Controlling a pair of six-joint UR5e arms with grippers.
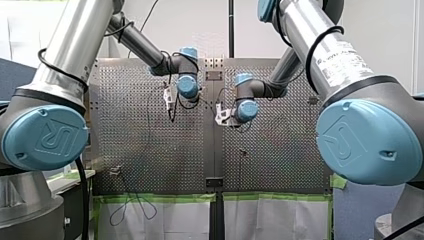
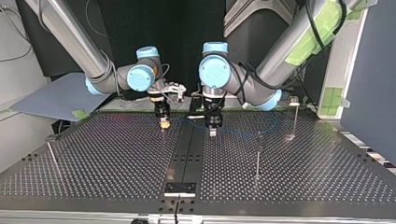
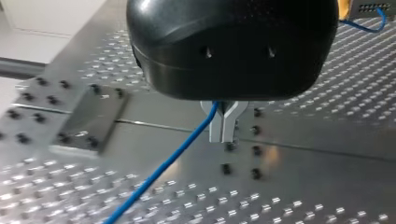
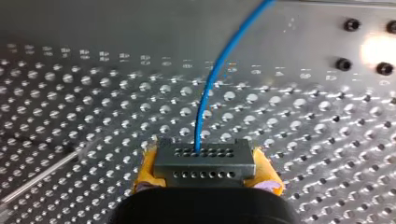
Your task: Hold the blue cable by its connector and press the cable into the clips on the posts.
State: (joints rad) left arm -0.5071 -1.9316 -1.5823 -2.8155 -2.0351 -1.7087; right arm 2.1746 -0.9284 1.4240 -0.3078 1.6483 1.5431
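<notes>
Right wrist view: my right gripper (image 4: 205, 176) has its yellow pads (image 4: 145, 170) clamped on the grey connector (image 4: 204, 161). The blue cable (image 4: 210, 93) leaves the connector and arcs away over the perforated table (image 4: 70, 93). Left wrist view: my left gripper (image 3: 225, 135) has its metal fingers pinched together on the cable. Top view: the near post (image 2: 258, 154) stands apart from both grippers, and the far post (image 2: 295, 116) is behind it.

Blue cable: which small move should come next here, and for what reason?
Probably carry the blue cable away from the nearer post at the top view's right, to the next post. My right gripper clamps the connector, the cable passes between my left gripper's fingers, and it seems to sit in the nearer post's clip already.
</notes>
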